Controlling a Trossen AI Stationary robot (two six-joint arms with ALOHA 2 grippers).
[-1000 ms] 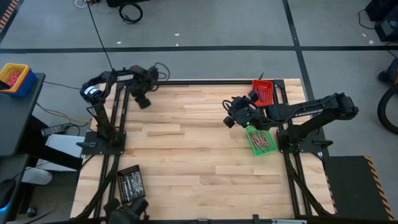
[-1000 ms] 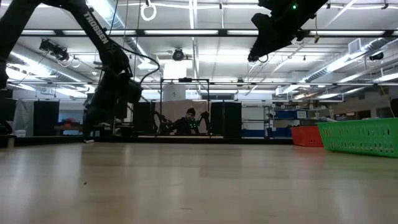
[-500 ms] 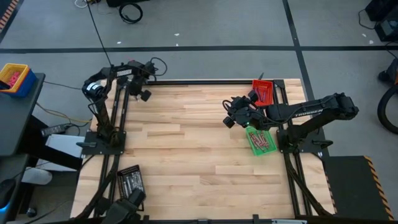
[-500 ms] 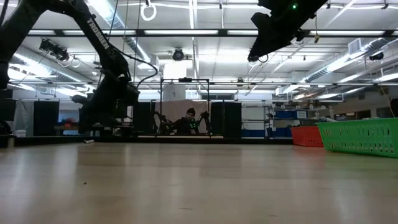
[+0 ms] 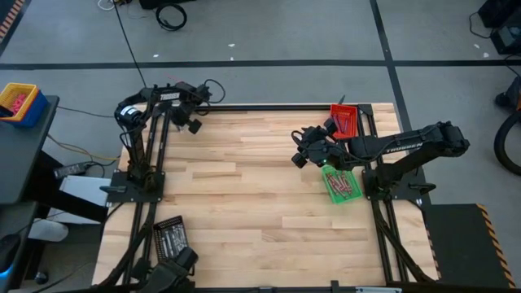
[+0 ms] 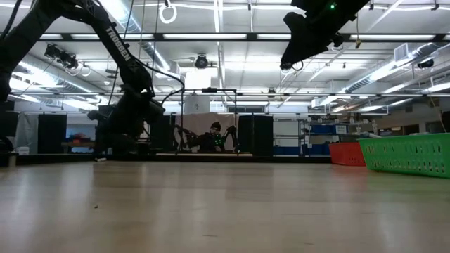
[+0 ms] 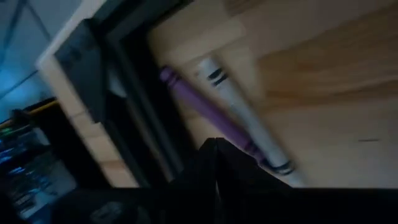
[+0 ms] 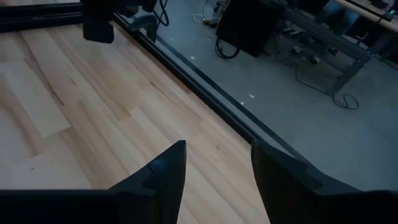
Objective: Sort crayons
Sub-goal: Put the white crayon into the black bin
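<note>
L arm has swung back twd far-left table corner since earlier frame; left gripper [image 5: 194, 124] now over the edge there, fingers closed. Wrist view shows a purple crayon [image 7: 205, 112] and a white crayon [image 7: 242, 124] side by side at its tips, lying on table, not pinched. Right gripper [image 5: 299, 153] unchanged, hovering mid-table beside green tray [image 5: 329, 186], fingers apart, empty. Sorted crayons [image 5: 345, 186] lie in green tray; red tray [image 5: 339, 109] just behind it. L not carrying pair for sorting.

Left gripper [image 5: 194, 124] moved to table's [image 5: 244, 195] far-left corner.
</note>
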